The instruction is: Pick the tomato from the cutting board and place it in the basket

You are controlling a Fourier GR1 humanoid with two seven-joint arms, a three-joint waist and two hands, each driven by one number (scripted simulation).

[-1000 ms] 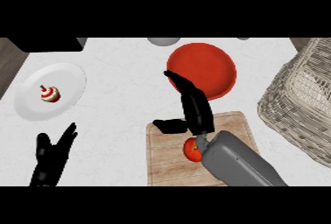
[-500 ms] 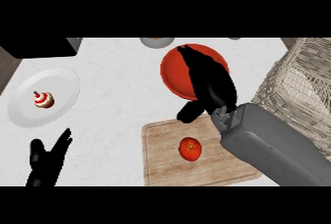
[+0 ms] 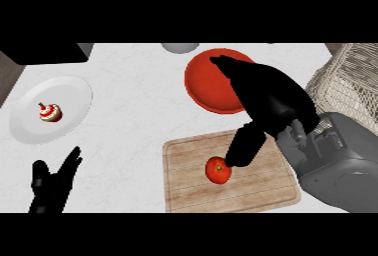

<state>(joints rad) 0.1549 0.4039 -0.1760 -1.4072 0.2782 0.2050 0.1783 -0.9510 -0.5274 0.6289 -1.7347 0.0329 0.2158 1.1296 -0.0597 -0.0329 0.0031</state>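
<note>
On the cutting board point(image 3: 221, 175), tomato point(image 3: 218, 170) seemingly touches right hand point(image 3: 269, 102).

White speckled counter top point(image 3: 140, 115) fills most of the view, lit evenly, soft shadows only. Dark strip of floor or counter edge down the left side point(image 3: 7, 75). Black boxy object at top left corner point(image 3: 44, 52), cut off by the frame. Grey round object at top centre point(image 3: 179, 47), partly out of view. No walls or windows visible from this steep downward angle.
</note>
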